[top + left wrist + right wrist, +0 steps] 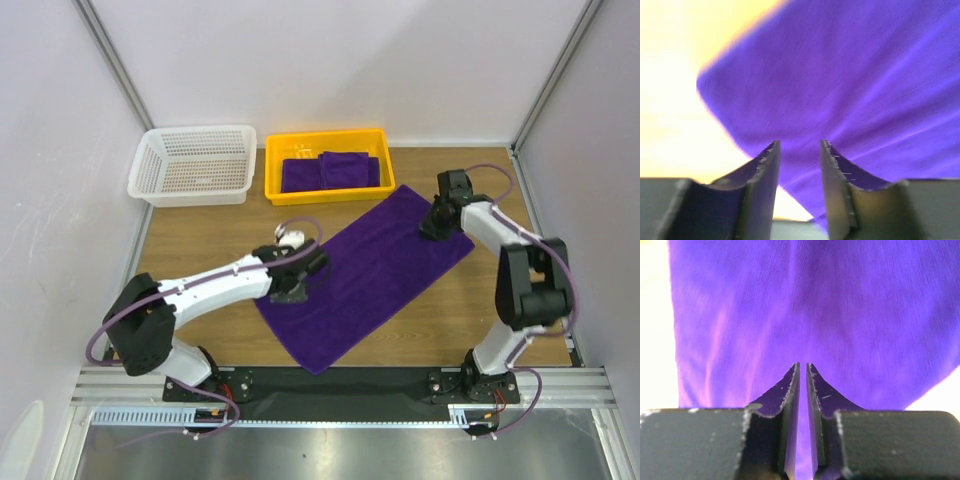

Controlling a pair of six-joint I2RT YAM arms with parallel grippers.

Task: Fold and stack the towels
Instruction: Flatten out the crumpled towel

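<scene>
Top view: the towel (365,275) lies slantwise on the table (200,250), with the left jaws at its left edge and the right jaws at its far right corner. Left wrist: my left jaws stand spread, nothing between them, towel (855,75) just beyond the tips. Right wrist: right jaws parted by a mere slit, towel (815,300) directly beneath and ahead, nothing visibly pinched.

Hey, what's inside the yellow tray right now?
The yellow tray holds folded purple towels, at least two. Anything lying beneath them, and the tray's floor there, is covered.
</scene>
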